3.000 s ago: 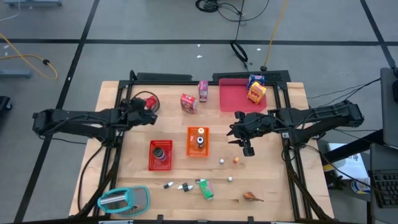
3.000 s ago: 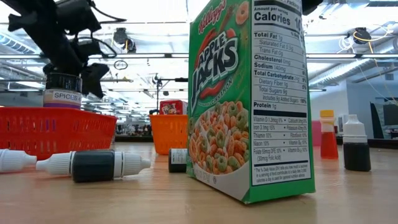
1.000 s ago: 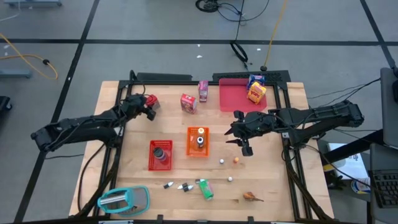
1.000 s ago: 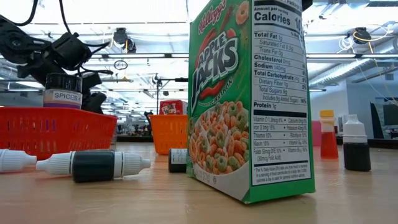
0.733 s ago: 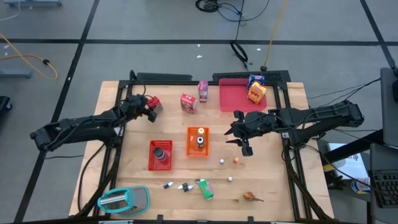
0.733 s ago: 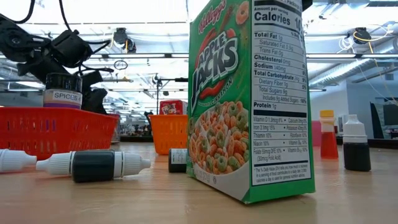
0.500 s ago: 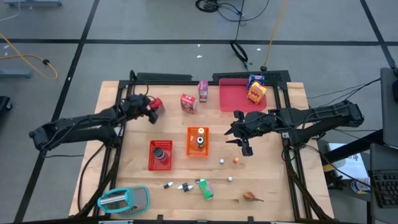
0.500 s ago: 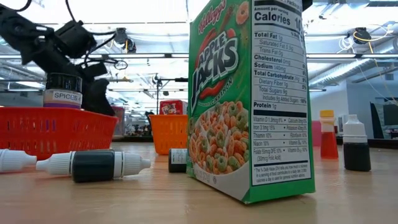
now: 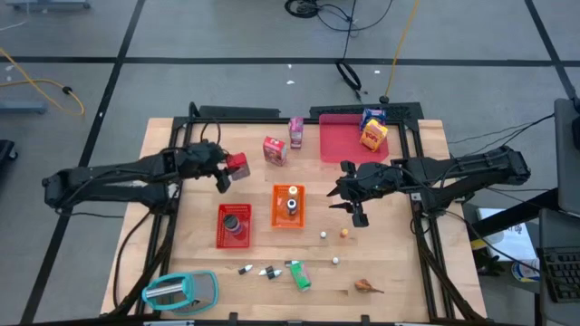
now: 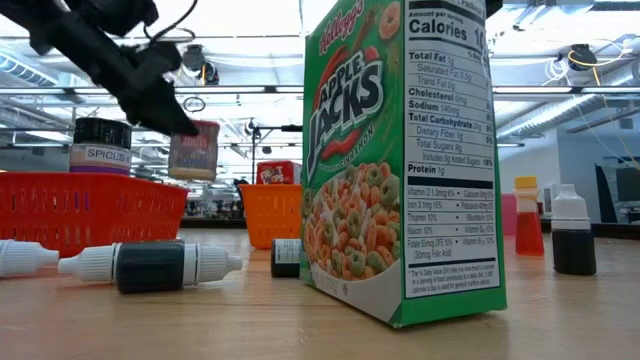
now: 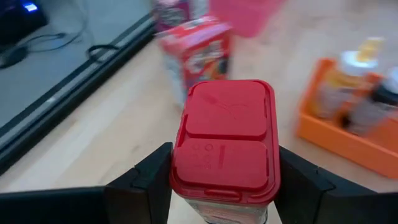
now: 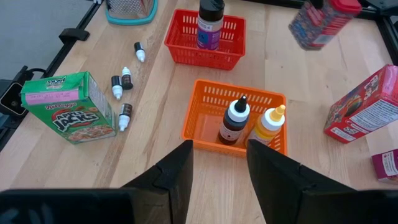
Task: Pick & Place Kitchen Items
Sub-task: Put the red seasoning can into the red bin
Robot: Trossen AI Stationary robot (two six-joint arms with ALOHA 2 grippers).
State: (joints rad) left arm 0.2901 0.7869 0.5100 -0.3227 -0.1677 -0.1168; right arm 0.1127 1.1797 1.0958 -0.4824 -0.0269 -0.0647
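The left gripper [image 9: 223, 172] pinched a red-lidded jar [image 9: 237, 166] aloft, just beyond the red bin [image 9: 221, 237], mid-carry; next called for lowering it in. The right gripper [image 9: 356, 206] waited spread beside the orange bin [image 9: 277, 218]

High camera looking straight down on whole bench [image 9: 195, 263]; low camera sitting at bench edge, close behind cereal box [image 10: 400, 160]; both sharing my red-capped jar [image 9: 237, 166].
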